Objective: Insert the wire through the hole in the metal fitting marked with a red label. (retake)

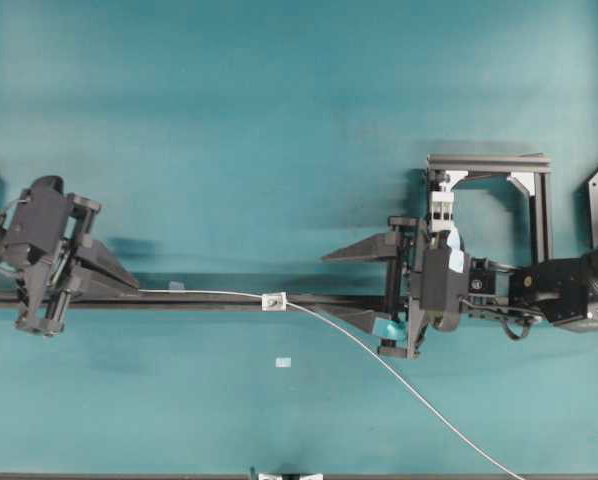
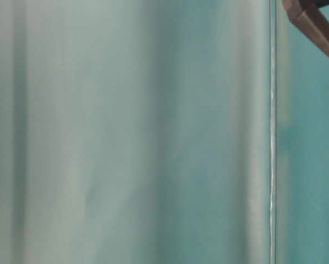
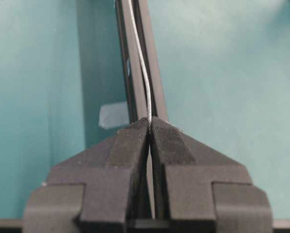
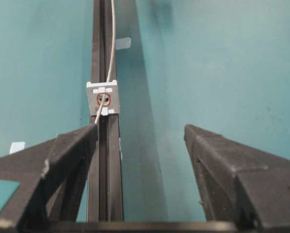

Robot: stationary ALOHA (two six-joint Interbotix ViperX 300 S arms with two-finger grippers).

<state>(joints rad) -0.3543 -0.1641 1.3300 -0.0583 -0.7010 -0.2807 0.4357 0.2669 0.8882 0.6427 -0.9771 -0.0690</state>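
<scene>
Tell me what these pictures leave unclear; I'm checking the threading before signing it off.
- Wire: far end cut off by the overhead view's bottom edge.
- Table-level view: blurred teal, fitting not visible.
- Metal fitting: overhead view too small for its hole.
- Left gripper: clamped wire end hidden between fingers.

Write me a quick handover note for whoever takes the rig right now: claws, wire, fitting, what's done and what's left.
Left claw: shut on the wire at its end.
Right claw: open, empty, near the fitting.
Fitting sits on the black rail. The wire already passes through its hole and trails off toward the table's near edge.
Done: threading.
Left: probably just release and back both arms away.
</scene>
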